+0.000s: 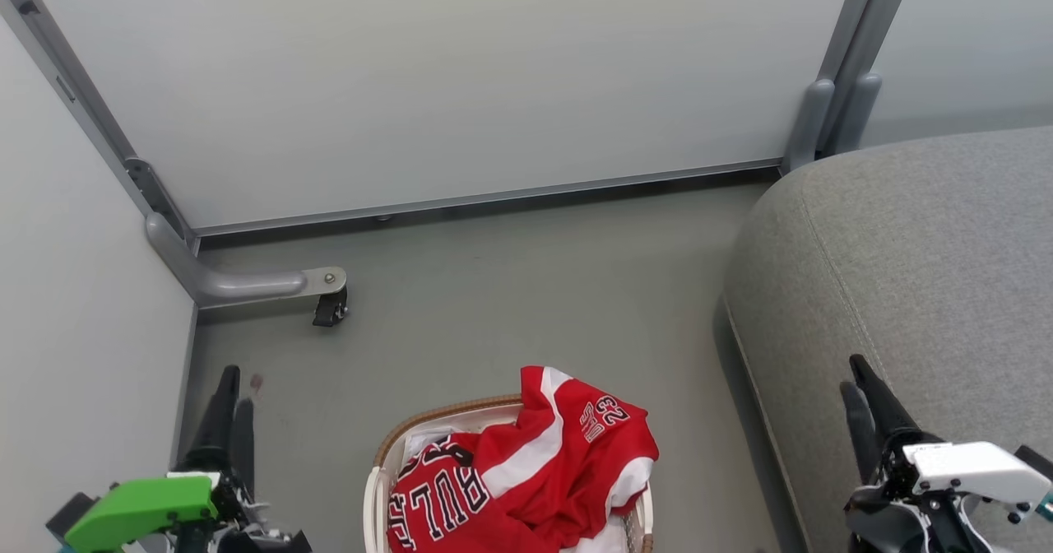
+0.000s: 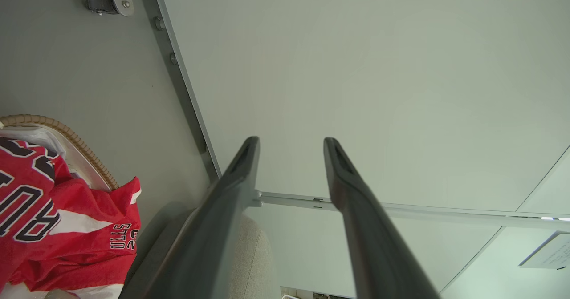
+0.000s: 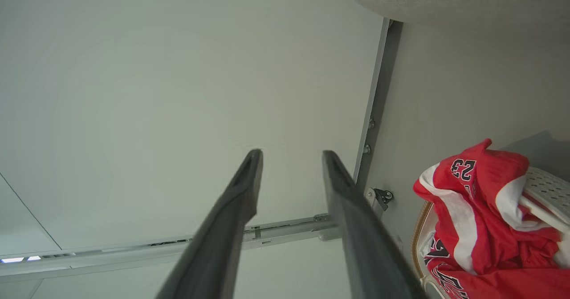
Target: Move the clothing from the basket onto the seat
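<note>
So the left gripper (image 1: 234, 397) and right gripper (image 1: 853, 376) sat parted and empty (staged to reach, I'd guess), Bulls jerseys (image 1: 526, 471) in the basket (image 1: 428, 421) between them.

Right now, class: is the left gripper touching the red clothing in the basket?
Apart. The head view shows bare grey floor between the left gripper and the clothing heaped in the basket.
</note>
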`<state>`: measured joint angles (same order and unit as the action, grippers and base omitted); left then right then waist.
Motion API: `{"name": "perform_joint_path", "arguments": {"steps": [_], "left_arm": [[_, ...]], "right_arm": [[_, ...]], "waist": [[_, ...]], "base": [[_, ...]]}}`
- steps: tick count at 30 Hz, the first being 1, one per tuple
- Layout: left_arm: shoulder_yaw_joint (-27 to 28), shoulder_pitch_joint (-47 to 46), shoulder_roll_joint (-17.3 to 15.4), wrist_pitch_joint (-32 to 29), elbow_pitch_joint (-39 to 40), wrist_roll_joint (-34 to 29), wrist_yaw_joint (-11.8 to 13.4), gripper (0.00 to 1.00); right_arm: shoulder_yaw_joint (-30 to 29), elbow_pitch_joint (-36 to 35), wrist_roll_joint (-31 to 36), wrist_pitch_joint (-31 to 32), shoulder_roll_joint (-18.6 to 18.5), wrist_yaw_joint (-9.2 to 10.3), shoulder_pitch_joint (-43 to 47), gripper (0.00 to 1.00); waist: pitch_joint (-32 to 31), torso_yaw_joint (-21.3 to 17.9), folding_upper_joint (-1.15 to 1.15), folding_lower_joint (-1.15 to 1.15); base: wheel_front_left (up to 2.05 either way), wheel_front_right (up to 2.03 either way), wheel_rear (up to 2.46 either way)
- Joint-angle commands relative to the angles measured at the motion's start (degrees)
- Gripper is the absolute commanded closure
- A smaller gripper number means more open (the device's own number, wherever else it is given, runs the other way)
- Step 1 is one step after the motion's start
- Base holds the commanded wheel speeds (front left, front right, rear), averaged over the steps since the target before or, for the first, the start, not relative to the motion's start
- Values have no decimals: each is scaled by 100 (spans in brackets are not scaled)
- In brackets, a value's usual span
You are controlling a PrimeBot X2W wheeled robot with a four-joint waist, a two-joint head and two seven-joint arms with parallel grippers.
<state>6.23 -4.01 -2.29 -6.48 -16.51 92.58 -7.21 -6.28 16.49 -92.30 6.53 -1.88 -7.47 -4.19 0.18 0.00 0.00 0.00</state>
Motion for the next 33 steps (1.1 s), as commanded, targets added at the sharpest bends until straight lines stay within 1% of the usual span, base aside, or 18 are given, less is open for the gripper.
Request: {"name": "perform_joint_path", "arguments": {"steps": [1, 9, 15, 23, 33], "left_arm": [[-72, -45, -11, 54, 69, -12, -1, 0], [-383, -35, -18, 283, 129, -101, -5, 0], [-529, -55, -22, 441, 178, -312, -8, 0], [-683, -147, -28, 636, 353, -923, -11, 0], [-802, -211, -36, 864, 562, -1985, -16, 0]], "right_arm": [[15, -57, 24, -55, -18, 0, -28, 0], [-2, -55, 267, -285, -29, 0, 17, 0], [-101, -89, 675, -443, -37, -1, 15, 0], [-250, -315, 1617, -639, -47, -1, 0, 0], [-299, -667, 2942, -866, -58, -1, 64, 0]], "waist": [[1, 0, 0, 0], [8, 2, 0, 0], [19, 4, 0, 0], [31, 10, 0, 0], [47, 26, 0, 0]], "base": [[0, 0, 0], [0, 0, 0], [0, 0, 0], [0, 0, 0], [0, 0, 0]]}}
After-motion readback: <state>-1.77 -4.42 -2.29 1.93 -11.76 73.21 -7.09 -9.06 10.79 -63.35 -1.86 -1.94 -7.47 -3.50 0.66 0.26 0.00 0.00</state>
